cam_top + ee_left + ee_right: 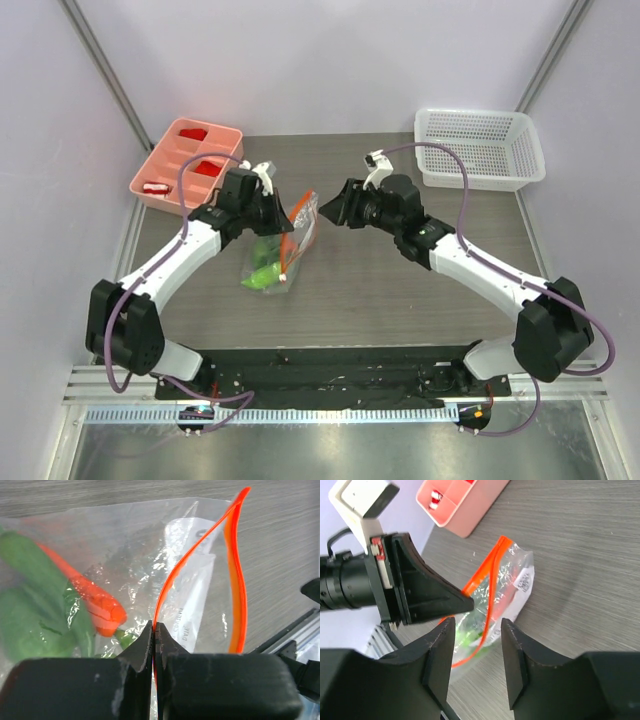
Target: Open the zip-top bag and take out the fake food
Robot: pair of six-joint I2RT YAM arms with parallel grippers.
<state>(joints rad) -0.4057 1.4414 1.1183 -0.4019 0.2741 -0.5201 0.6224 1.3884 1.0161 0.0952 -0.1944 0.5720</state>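
The left gripper pinches the zip-top bag — right gripper gapes, seemingly clear of it.

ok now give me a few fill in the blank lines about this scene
1. The left gripper is shut on the zip-top bag's orange ____.
2. The right gripper is ____.
3. The fake food lies ____ the zip-top bag.
4. The white basket stands at the far ____ of the top view.

Missing words: zip strip; open; inside; right
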